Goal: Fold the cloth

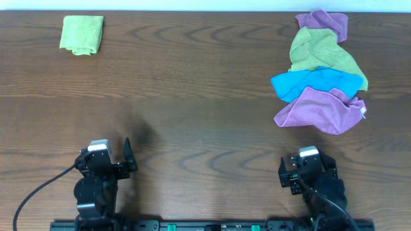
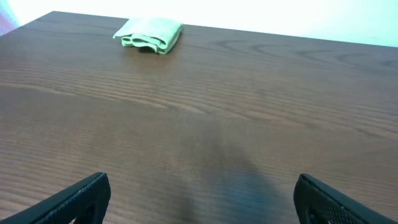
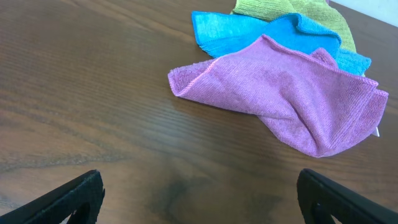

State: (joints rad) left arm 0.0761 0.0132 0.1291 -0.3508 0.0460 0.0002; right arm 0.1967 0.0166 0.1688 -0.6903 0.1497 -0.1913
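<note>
A heap of crumpled cloths lies at the right of the table: a purple cloth (image 1: 319, 109) in front, a blue cloth (image 1: 314, 82) behind it, a green cloth (image 1: 321, 51) over that, and another purple cloth (image 1: 324, 21) at the far edge. The front purple cloth (image 3: 292, 96) and the blue cloth (image 3: 249, 28) lie in the upper right of the right wrist view. A folded light green cloth (image 1: 82, 34) lies at the far left, also in the left wrist view (image 2: 150, 34). My left gripper (image 2: 199, 199) is open and empty near the front edge. My right gripper (image 3: 199, 196) is open and empty, short of the purple cloth.
The wooden table (image 1: 192, 96) spans the whole view. A black rail (image 1: 212, 225) runs along the front edge behind both arm bases.
</note>
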